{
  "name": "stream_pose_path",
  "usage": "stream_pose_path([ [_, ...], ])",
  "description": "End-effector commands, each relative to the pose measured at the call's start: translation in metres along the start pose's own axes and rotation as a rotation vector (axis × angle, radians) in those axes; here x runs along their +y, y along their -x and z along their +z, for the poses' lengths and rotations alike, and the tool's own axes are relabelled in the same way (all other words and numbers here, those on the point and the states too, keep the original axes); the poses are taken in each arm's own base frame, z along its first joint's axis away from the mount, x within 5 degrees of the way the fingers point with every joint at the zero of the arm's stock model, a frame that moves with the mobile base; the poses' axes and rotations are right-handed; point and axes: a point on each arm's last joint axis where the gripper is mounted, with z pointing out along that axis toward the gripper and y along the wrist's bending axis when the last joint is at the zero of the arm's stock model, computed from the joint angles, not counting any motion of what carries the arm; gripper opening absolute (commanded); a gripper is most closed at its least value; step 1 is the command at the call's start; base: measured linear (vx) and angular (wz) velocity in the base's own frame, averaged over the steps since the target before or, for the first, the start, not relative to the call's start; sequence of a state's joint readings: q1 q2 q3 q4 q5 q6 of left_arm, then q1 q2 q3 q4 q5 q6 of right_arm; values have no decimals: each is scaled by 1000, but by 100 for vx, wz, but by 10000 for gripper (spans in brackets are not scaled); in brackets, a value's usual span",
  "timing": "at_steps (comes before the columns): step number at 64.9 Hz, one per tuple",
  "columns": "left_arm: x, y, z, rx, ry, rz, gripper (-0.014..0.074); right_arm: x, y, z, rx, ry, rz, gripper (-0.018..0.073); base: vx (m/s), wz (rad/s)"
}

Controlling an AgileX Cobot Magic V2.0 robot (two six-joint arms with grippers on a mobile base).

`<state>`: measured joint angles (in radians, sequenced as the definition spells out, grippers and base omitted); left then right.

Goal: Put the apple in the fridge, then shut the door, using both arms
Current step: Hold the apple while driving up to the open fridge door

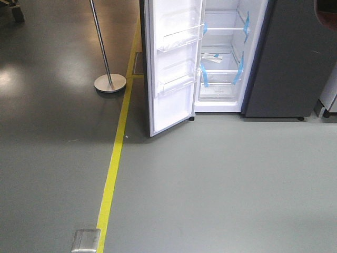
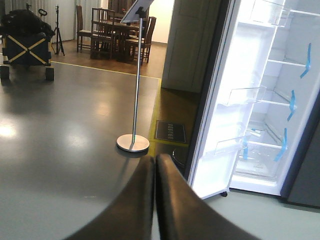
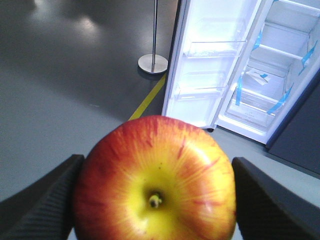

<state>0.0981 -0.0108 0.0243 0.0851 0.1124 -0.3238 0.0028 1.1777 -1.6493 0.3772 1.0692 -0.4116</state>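
Note:
The red and yellow apple (image 3: 156, 182) fills the bottom of the right wrist view, and my right gripper (image 3: 156, 192) is shut on it, one dark finger on each side. Ahead stands the fridge (image 1: 224, 63), white inside with glass shelves and blue tape strips. Its left door (image 1: 174, 68) is swung wide open to the left, clear plastic shelves facing me. My left gripper (image 2: 155, 172) is shut with nothing in it, fingers pressed together, aimed at the floor left of the door (image 2: 235, 100). Neither arm shows in the front view.
A metal pole on a round base (image 1: 110, 83) stands left of the door. A yellow floor line (image 1: 116, 153) runs toward the fridge. A dark grey door (image 1: 295, 58), closed, covers the fridge's right side. Dining chairs (image 2: 117, 32) and a black cart (image 2: 27, 42) stand far off.

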Motion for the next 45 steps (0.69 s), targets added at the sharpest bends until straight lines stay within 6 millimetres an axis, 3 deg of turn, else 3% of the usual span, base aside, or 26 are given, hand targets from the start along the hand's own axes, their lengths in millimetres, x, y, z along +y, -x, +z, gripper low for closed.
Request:
stream_pose_path([
  [1, -4, 13, -3, -105, -32, -13, -7, 2, 14, -17, -127, -26, -9, 70, 21, -2],
  [45, -4, 13, -3, -105, -32, -13, -7, 2, 14, -17, -127, -26, -9, 70, 20, -3],
])
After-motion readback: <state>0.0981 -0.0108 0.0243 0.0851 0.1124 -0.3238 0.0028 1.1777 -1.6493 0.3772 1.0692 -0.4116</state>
